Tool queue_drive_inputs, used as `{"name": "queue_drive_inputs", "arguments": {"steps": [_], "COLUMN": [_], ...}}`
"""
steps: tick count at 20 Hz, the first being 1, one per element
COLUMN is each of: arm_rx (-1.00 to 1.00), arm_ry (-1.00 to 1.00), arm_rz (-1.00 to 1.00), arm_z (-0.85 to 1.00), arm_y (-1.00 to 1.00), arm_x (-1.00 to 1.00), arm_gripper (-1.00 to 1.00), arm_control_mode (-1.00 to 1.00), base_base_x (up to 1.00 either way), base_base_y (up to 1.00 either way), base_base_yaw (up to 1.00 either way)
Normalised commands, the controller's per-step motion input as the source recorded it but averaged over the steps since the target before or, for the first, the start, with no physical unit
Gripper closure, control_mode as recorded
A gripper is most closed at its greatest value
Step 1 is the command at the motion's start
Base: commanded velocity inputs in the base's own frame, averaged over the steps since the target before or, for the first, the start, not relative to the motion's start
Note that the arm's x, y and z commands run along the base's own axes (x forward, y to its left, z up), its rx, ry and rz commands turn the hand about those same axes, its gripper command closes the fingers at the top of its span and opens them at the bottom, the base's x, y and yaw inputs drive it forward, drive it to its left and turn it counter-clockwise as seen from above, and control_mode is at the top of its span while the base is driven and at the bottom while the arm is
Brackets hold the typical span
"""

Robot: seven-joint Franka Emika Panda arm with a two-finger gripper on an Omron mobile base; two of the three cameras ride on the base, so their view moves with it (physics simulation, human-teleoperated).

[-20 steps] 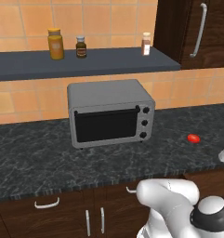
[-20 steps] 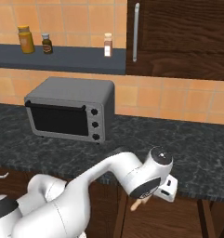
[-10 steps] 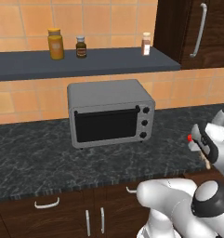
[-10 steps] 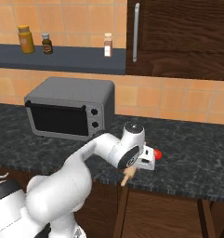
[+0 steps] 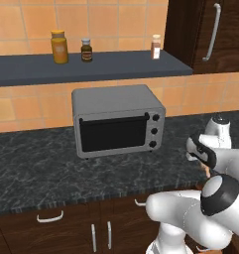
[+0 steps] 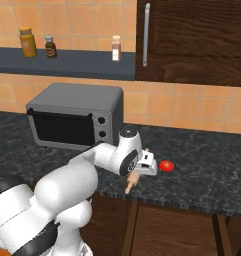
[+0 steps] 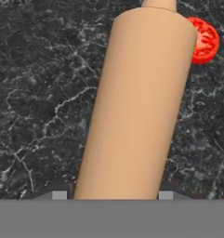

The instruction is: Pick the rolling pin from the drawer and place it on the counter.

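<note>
Dark marbled counter [image 6: 207,170] runs along the tiled wall, with a grey toaster oven [image 6: 74,117] on it and three jars on the shelf [image 6: 67,62] above. From where I stand, the arm has swung up and inward within the last second: a second ago the gripper hung low in front of the cabinet doors, below the counter edge; now the gripper [image 6: 142,165] is over the stone near its front edge.

It is closed on the pin [image 6: 133,181], whose knobby end pokes down and out at about 7 o'clock from the hand, past the counter lip. Looking along the hand, the pin [image 7: 136,102] fills the middle, running from 6 up to 12 o'clock, with counter [image 7: 39,93] under it everywhere. A tomato [image 6: 166,165] sits just beside the hand at 3 o'clock in the right base view, and at 1 o'clock beside the pin's far end in the hand view [image 7: 205,41].

So the lift from the drawer looks done, and the carry nearly so. What remains, I'd judge, is lowering and letting go. The pin is round and may roll toward the edge or nudge the tomato.
</note>
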Motion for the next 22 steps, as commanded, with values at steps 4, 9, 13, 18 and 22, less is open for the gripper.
{"name": "queue_drive_inputs", "arguments": {"steps": [4,9,13,18,22], "arm_rx": [-0.01,0.00,0.00,0.00,-0.01], "arm_ry": [0.00,0.00,0.00,-0.04,-0.14], "arm_rz": [0.01,0.03,0.00,-0.03,-0.06], "arm_z": [-0.29,-0.13,0.00,0.09,0.39], "arm_y": [0.23,0.12,0.05,0.00,-0.01], "arm_x": [0.55,0.59,0.52,0.00,-0.35], "arm_gripper": [1.00,1.00,-1.00,-1.00,-1.00], "arm_control_mode": [-1.00,-1.00,-1.00,-1.00,-1.00], "base_base_x": [0.00,0.00,0.00,0.00,0.00], "base_base_y": [0.00,0.00,0.00,0.00,0.00], "base_base_yaw": [0.00,0.00,0.00,0.00,0.00]}}
